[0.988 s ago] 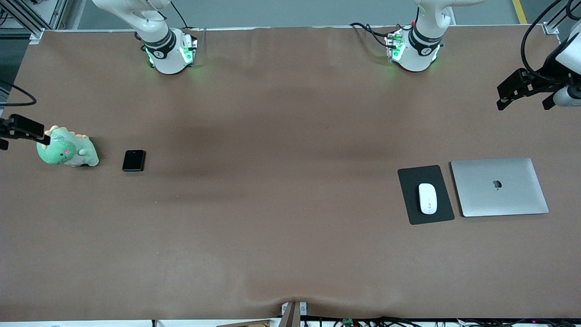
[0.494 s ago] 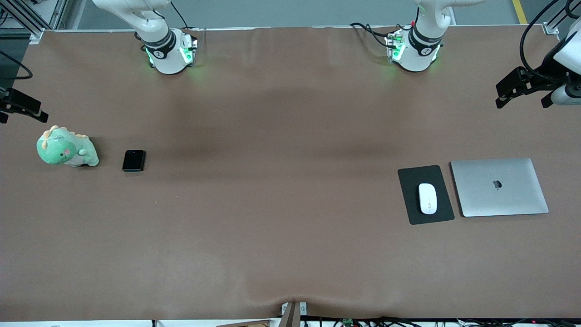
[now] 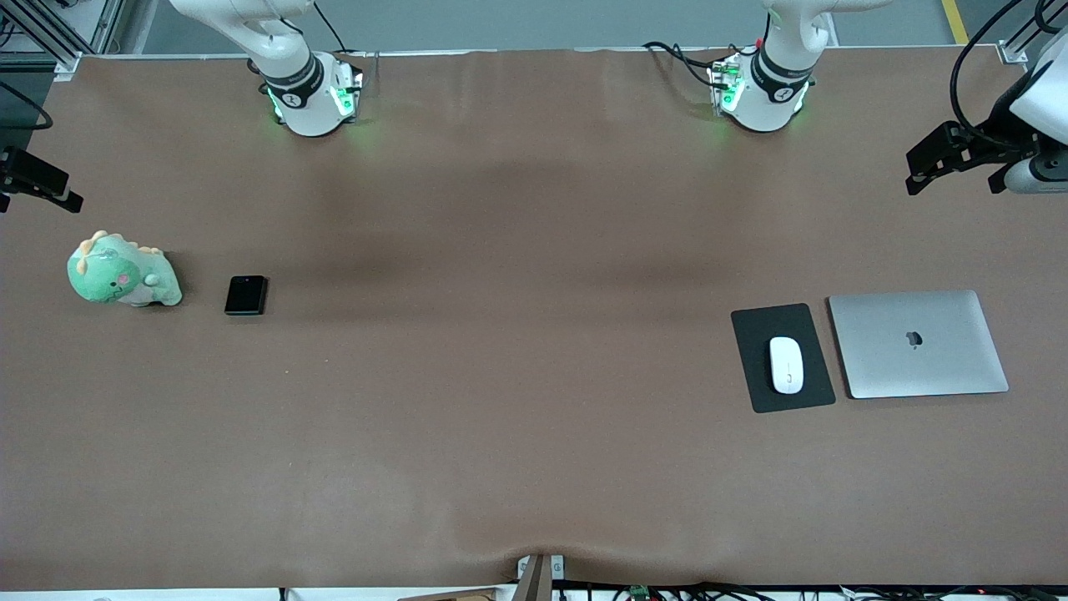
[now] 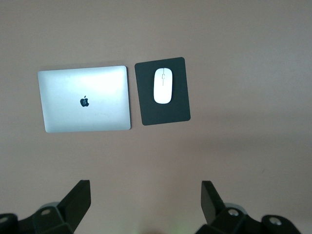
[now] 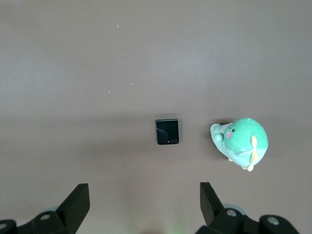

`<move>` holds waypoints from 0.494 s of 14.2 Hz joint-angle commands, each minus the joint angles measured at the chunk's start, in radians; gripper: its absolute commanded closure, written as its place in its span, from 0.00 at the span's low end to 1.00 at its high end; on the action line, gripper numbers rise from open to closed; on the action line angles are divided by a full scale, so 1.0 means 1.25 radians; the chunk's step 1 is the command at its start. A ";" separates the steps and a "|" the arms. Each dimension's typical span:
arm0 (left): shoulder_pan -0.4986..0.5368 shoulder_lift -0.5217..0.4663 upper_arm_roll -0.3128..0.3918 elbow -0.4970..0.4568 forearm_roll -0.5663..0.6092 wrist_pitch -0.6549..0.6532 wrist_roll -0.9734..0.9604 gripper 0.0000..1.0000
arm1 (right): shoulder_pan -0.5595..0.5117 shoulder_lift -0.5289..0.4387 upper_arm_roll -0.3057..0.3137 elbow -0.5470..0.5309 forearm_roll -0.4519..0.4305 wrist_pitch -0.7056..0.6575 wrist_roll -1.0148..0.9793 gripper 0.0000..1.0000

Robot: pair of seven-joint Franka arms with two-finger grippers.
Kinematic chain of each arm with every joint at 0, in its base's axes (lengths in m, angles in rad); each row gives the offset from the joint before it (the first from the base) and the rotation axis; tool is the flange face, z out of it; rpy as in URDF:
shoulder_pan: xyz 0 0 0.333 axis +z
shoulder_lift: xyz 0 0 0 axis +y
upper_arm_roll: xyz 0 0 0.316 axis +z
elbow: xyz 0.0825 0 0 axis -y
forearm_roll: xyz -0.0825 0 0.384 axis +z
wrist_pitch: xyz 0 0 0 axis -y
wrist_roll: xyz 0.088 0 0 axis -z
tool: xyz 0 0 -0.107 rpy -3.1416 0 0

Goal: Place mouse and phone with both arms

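The white mouse (image 3: 786, 365) lies on a dark pad (image 3: 755, 327) toward the left arm's end of the table; it also shows in the left wrist view (image 4: 163, 86). The black phone (image 3: 246, 295) lies on the table toward the right arm's end, beside a green plush toy; it also shows in the right wrist view (image 5: 167, 131). My left gripper (image 3: 955, 167) (image 4: 145, 200) is open and empty, high over the table's end. My right gripper (image 3: 37, 179) (image 5: 145, 201) is open and empty, high over the opposite end.
A closed silver laptop (image 3: 918, 343) lies beside the pad (image 4: 175, 109), on the side toward the table's end. A green plush dinosaur (image 3: 121, 274) sits beside the phone. The table (image 3: 517, 376) has a smooth brown top.
The right gripper has moved up and away from the plush toy toward the table's edge. The left gripper has hardly moved. Mouse and phone have not moved.
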 commanded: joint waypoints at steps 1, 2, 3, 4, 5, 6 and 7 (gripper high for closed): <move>0.001 -0.009 0.002 -0.007 -0.056 -0.009 -0.034 0.00 | -0.009 -0.020 0.005 -0.023 -0.012 0.007 0.009 0.00; 0.001 -0.009 0.004 -0.005 -0.060 -0.012 -0.041 0.00 | -0.013 -0.019 0.005 -0.023 -0.018 0.004 0.010 0.00; 0.001 -0.007 0.005 -0.007 -0.059 -0.012 -0.043 0.00 | -0.015 -0.020 0.005 -0.023 -0.023 0.003 0.010 0.00; 0.001 -0.006 0.008 -0.005 -0.059 -0.015 -0.044 0.00 | -0.014 -0.020 0.005 -0.029 -0.025 0.003 0.010 0.00; 0.001 -0.006 0.009 -0.005 -0.059 -0.017 -0.046 0.00 | -0.015 -0.021 0.005 -0.035 -0.028 0.003 0.011 0.00; 0.001 -0.001 0.010 0.000 -0.056 -0.017 -0.054 0.00 | -0.015 -0.022 0.005 -0.038 -0.029 0.003 0.010 0.00; 0.001 0.005 0.010 0.006 -0.051 -0.017 -0.065 0.00 | -0.015 -0.022 0.005 -0.038 -0.030 0.002 0.010 0.00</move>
